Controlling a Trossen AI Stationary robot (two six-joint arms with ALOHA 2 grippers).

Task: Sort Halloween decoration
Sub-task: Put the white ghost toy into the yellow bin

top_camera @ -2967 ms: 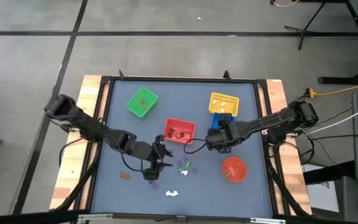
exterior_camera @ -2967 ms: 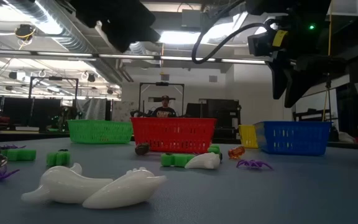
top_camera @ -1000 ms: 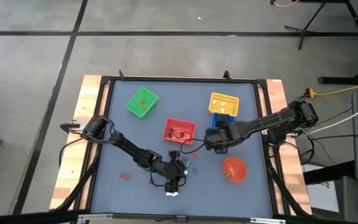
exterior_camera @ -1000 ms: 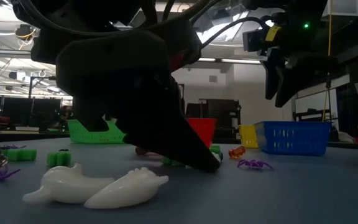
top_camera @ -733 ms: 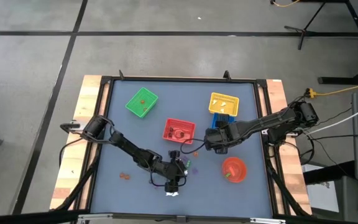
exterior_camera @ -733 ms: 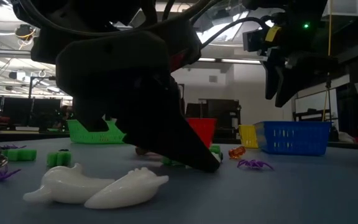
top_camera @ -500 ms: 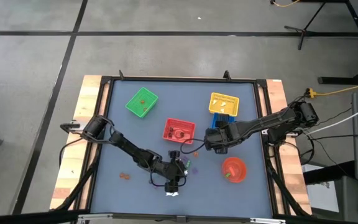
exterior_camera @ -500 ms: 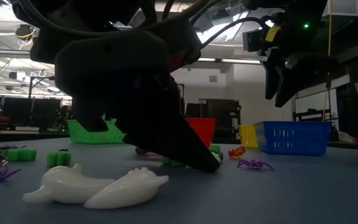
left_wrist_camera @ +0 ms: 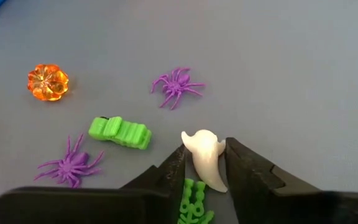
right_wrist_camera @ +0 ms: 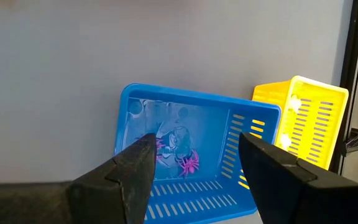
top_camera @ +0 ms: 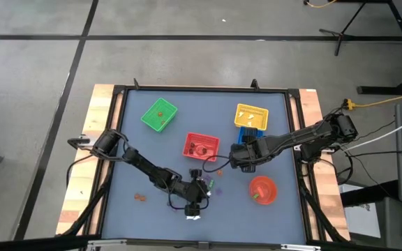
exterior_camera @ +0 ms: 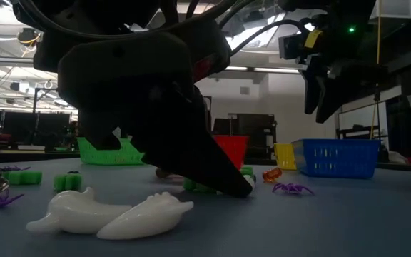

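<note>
Left gripper: your left gripper (left_wrist_camera: 204, 163) is reaching down to the grey-blue tabletop (top_camera: 145, 150) near its front edge, and its two dark fingers (left_wrist_camera: 248, 171) are closing around a small white plastic ghost figure (left_wrist_camera: 206, 158), so you are about to grip that ghost.
Target trinket: the ghost is sitting on the table between the fingers, with a green plastic skeleton piece (left_wrist_camera: 194, 210) just beside it, partly hidden under the gripper.
Nearby trinkets: you are looking past the fingers at a purple plastic spider (left_wrist_camera: 176, 85), a second purple spider (left_wrist_camera: 71, 165), a ribbed green block (left_wrist_camera: 120, 133) and a clear orange pumpkin bead (left_wrist_camera: 48, 82), all lying apart from one another on the table.
Front trinkets: two larger white ghost shapes (exterior_camera: 109, 213) are lying touching each other closest to the low camera.
Right gripper: your right gripper (right_wrist_camera: 194, 162) is hovering above the square blue plastic basket (right_wrist_camera: 191, 152) with its fingers partly open and nothing between them.
Blue basket contents: purple trinkets (right_wrist_camera: 182, 154) are lying inside it.
Other containers: the square yellow basket (top_camera: 251, 114) is touching the blue one; the square red basket (top_camera: 201, 146) is sitting mid-table, the square green basket (top_camera: 159, 115) further left, and the round red bowl (top_camera: 262, 189) near the right front.
</note>
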